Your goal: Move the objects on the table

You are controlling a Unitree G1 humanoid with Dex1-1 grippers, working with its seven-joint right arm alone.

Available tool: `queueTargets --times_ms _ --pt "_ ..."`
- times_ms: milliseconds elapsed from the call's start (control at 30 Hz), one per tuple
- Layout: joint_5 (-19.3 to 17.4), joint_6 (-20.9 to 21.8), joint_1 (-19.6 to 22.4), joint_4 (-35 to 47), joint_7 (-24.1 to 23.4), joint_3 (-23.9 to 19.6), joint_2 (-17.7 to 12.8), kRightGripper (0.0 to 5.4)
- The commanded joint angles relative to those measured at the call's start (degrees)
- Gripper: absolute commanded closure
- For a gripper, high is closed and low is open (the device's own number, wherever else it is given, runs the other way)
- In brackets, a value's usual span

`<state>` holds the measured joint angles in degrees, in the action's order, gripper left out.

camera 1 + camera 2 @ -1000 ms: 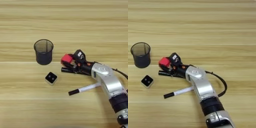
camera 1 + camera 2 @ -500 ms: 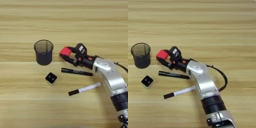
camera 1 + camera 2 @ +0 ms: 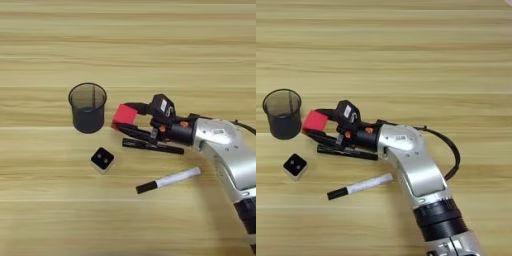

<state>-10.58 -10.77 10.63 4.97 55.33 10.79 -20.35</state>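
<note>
Right gripper [image 3: 126, 119] clamped the red cube [image 3: 124, 115] just right of the black mesh cup [image 3: 88, 107]; black marker [image 3: 152, 146] lay right-below the cup.

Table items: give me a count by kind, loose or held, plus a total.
Markers: 2, the all-black marker and the white-barrelled marker.
Red cubes: 1, the red cube between the claw's fingers.
Mesh cups: 1, the black mesh cup.
Small black-and-white blocks: 1, the block.
Total: 5.
</note>
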Motion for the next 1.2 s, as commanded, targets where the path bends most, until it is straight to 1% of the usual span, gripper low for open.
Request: queueTargets --times_ms 33,200,367,533,767,933,1200 --pt "-1.09 1.22 2.35 1.44 1.22 -0.72 -2.44 3.05" --pt "-0.76 2.95 1.25 0.28 4.37 -0.17 -4.16 3.05" --pt "0.07 4.92 0.70 -1.95 5.55 0.11 -4.78 3.05" --pt "1.59 7.88 0.48 -4.66 6.83 0.97 -5.73 3.05" --pt "3.02 10.26 0.69 -7.98 7.65 1.68 -6.05 3.05" --pt "4.08 11.04 0.79 -10.53 8.25 2.27 -6.32 3.05" --pt "6.25 12.45 1.79 -14.98 7.61 2.60 -5.76 3.05"
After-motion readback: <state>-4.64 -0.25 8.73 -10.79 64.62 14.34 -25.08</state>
